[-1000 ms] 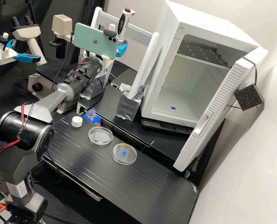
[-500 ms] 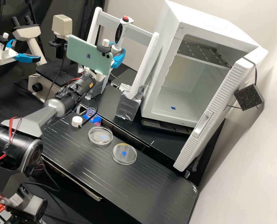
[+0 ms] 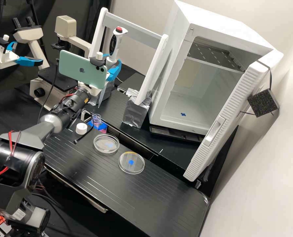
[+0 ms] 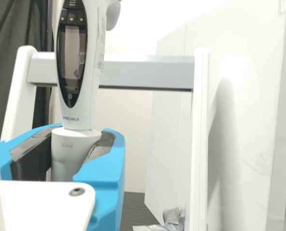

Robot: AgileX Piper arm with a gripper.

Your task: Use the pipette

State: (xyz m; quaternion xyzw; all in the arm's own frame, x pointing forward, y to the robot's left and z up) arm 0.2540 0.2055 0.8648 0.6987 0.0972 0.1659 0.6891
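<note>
An electronic pipette (image 4: 94,57), mostly white, stood nearly upright in the arm's white gripper (image 3: 111,64), raised in front of a white frame (image 3: 103,29) with a grey crossbar. In the wrist view, its long body carried a glossy black oval panel (image 4: 71,94). Small dark buttons sat in a row near the top of this panel, and below them was a tall screen, dull pinkish grey. Small print ran beneath the panel and along one side of the body. The body narrowed downward, then met a wider, paler collar (image 4: 75,137) that tapered in turn. The bright blue fingers (image 4: 104,168) were closed around this collar, one on each side, their dark, worn-looking pads (image 4: 34,144) against it. The lowest part of the pipette passed out of sight behind the gripper's white body. In the high view, a red button (image 3: 119,29) capped the pipette's white head. Two clear round dishes, one (image 3: 106,143) near the other (image 3: 131,162), lay on the black desk (image 3: 146,197), with a white cap (image 3: 81,128) nearby.
</note>
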